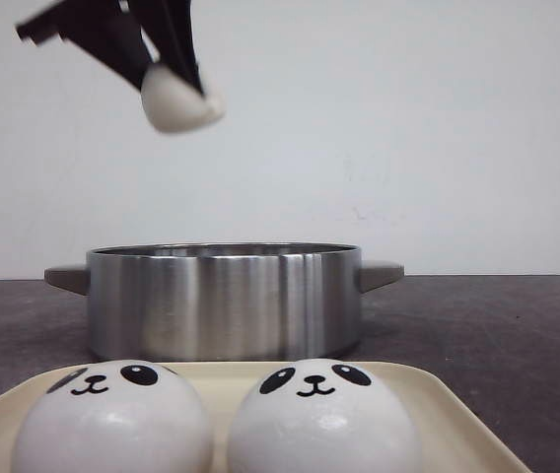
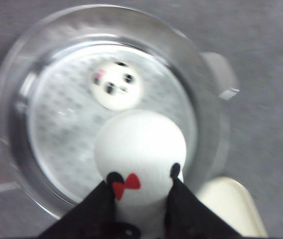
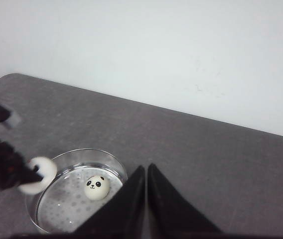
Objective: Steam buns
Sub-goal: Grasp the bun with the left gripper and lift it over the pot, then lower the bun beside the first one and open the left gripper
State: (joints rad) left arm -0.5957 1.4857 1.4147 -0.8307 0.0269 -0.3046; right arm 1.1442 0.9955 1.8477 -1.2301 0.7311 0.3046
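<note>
Dark grey matte worktop [image 1: 517,335], running back to a plain pale wall. At its middle, a round brushed stainless-steel steamer pot [image 1: 223,301] with two stubby grey side handles and a perforated metal insert across the inside. Nearer the camera, just in front of the pot, a cream rectangular plastic tray [image 1: 457,419] with a raised rim.

On the tray, side by side and nearly touching, two glossy white dome-shaped panda-face buns: left tray bun [image 1: 112,419] and right tray bun [image 1: 322,419], faces turned up and toward the front view.

Inside the pot, resting on the insert, face up, a third panda-face bun [image 2: 115,84], off centre and apart from the wall.

High above the pot's left side, black left tool [image 1: 167,79], clamped on a fourth white bun [image 1: 176,99]; from the left wrist view, fingers [image 2: 186,211] pressed to both sides of it, a small red bow mark and black ear spots showing on its near face, directly over the pot's opening, beside the bun below.

Black right tool [image 3: 146,199], raised well off to the right of the pot, fingers together tip to tip, holding nothing.
</note>
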